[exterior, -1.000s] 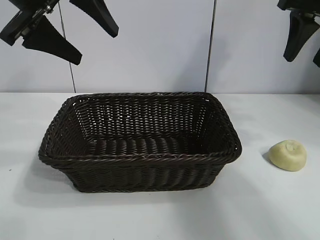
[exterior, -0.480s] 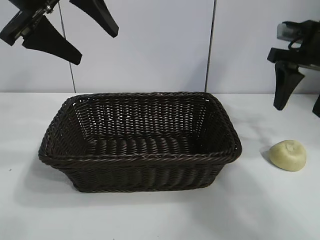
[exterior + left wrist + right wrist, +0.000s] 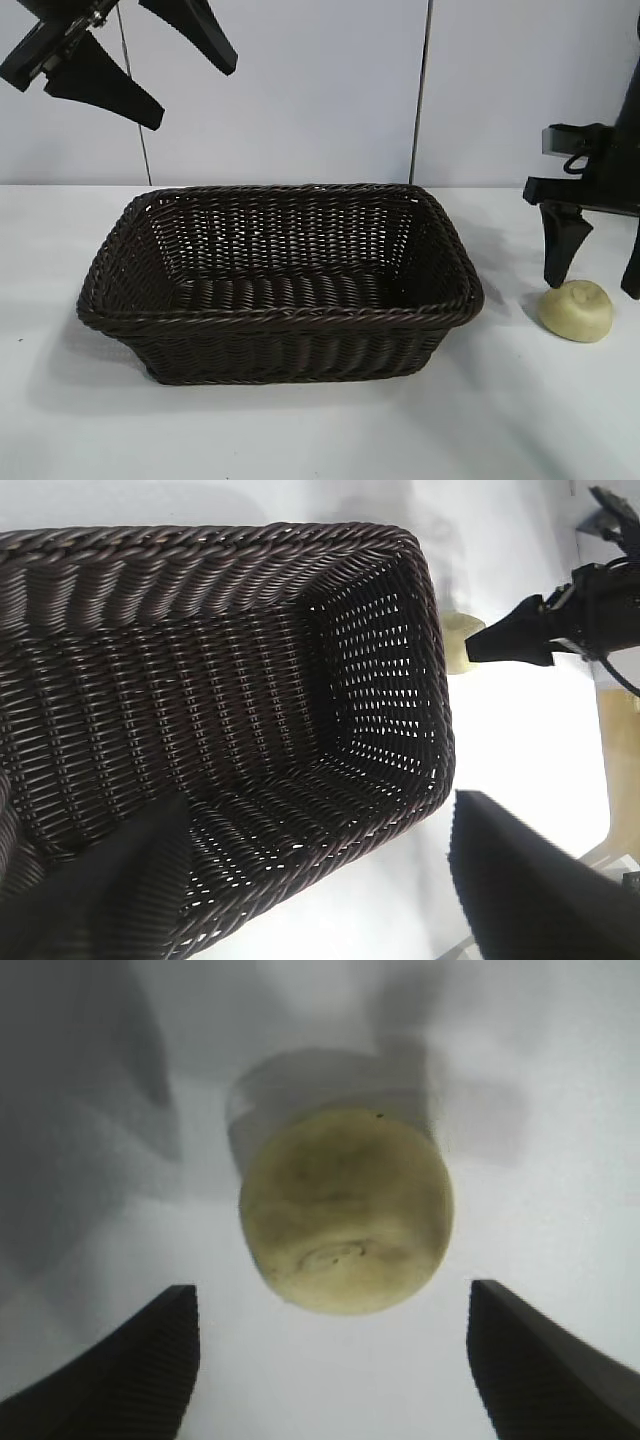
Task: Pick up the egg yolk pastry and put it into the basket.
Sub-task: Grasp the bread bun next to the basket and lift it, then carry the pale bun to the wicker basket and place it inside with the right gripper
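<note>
The egg yolk pastry (image 3: pixel 575 310), a small pale yellow dome, rests on the white table to the right of the basket (image 3: pixel 110 260), a large dark brown wicker one with nothing inside. My right gripper (image 3: pixel 596 282) hangs open just above the pastry, one finger (image 3: pixel 560 250) behind its left side. In the right wrist view the pastry (image 3: pixel 346 1210) lies just beyond the two spread fingertips, untouched by the gripper (image 3: pixel 332 1300). My left gripper (image 3: pixel 195 85) is open and parked high at the upper left, looking down into the basket (image 3: pixel 250 540).
A white table (image 3: pixel 320 430) carries everything, with a pale wall with vertical seams behind. In the left wrist view the right arm's finger (image 3: pixel 510 640) shows past the basket's end, with the pastry (image 3: pixel 460 640) partly hidden behind the rim.
The right gripper has come down from the upper right corner to just above the pastry, still open. The left arm, basket and pastry have not moved.
</note>
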Robot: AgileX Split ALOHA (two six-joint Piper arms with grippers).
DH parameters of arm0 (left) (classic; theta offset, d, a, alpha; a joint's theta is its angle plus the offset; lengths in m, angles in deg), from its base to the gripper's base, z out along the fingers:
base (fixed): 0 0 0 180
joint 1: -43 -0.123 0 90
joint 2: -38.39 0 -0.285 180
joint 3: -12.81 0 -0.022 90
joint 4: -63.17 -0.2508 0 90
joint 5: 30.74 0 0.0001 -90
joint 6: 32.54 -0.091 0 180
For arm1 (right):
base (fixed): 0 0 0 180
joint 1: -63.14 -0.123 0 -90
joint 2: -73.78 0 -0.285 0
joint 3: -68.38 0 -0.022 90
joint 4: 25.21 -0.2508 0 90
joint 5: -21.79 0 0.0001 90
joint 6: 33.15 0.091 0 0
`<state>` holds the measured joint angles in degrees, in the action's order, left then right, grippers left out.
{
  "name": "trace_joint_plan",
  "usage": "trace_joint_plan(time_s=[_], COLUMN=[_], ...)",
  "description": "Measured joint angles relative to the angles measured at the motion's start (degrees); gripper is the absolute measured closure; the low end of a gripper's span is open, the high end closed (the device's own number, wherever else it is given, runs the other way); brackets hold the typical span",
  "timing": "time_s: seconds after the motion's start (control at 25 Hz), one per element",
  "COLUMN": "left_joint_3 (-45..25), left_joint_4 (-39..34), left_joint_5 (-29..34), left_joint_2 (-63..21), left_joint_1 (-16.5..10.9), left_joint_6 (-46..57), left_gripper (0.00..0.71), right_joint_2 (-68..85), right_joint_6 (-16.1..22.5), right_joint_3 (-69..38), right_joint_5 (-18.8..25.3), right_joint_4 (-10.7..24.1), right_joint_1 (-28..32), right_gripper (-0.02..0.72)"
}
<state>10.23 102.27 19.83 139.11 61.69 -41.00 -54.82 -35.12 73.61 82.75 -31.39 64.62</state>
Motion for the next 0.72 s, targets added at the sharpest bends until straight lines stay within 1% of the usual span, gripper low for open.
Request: trace_joint_plan(time_s=[0.04,0.24,0.32,0.4,0.48,0.72], left_joint_3=[0.00,0.00,0.00,0.00,0.00,0.00], left_joint_4=[0.00,0.00,0.00,0.00,0.00,0.00], left_joint_5=[0.00,0.00,0.00,0.00,0.00,0.16], left_joint_2=[0.00,0.00,0.00,0.00,0.00,0.00], left_joint_1=[0.00,0.00,0.00,0.00,0.00,0.00], left_joint_6=[0.00,0.00,0.00,0.00,0.00,0.00], left_gripper=[0.184,0.184,0.184,0.184,0.184,0.184], right_joint_2=[-0.12,-0.12,-0.12,0.14,1.10,9.04], right_joint_6=[0.14,0.45,0.45,0.45,0.21,-1.15], right_joint_3=[0.00,0.00,0.08,0.52,1.33,5.79], right_joint_5=[-0.30,-1.01,-0.87,-0.23,0.90,3.54], right_joint_4=[0.01,0.24,0.24,-0.06,-1.09,-6.59], right_joint_1=[0.00,0.00,0.00,0.00,0.00,0.00], right_gripper=[0.220,0.484,0.535,0.556,0.564,0.566])
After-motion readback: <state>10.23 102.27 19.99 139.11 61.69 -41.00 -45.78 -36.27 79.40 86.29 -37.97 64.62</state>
